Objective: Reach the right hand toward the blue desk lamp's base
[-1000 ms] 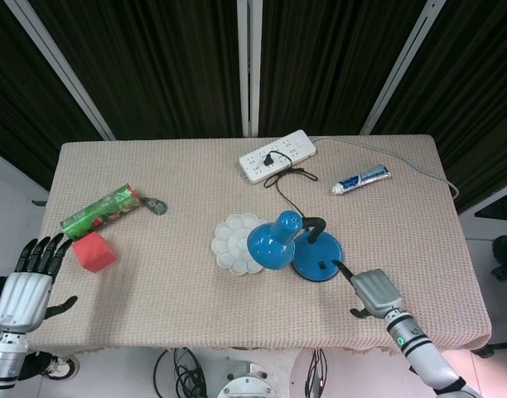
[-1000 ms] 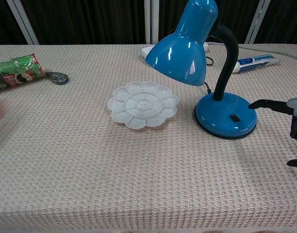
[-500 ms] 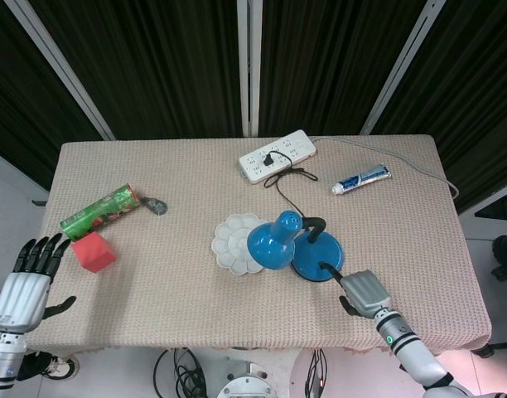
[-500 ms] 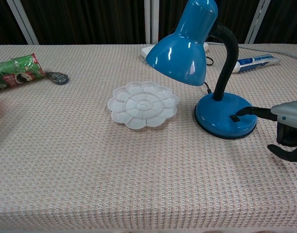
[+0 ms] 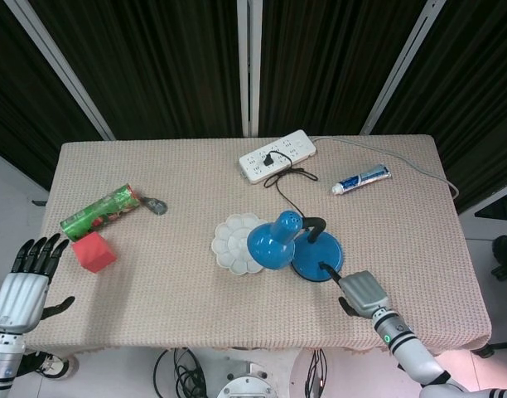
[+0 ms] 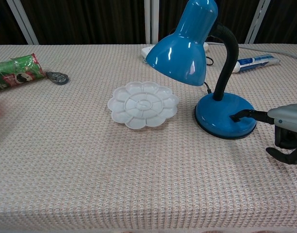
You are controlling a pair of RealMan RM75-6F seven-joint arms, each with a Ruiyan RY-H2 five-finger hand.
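Right hand's fingertip rests on the blue desk lamp's base.

The round glossy blue lamp base (image 6: 226, 116) sits right of table centre, the white flower-shaped plastic palette (image 6: 143, 104) at its 9 o'clock. The right hand (image 5: 363, 292) comes in from the base's 4 o'clock, one dark finger (image 6: 248, 115) extended onto the base by its black switch, the others apparently curled, holding nothing. The left hand (image 5: 26, 278) hangs with fingers spread off the table's left edge. Pressing sideways could slide the light base toward the palette or tip the top-heavy shade.
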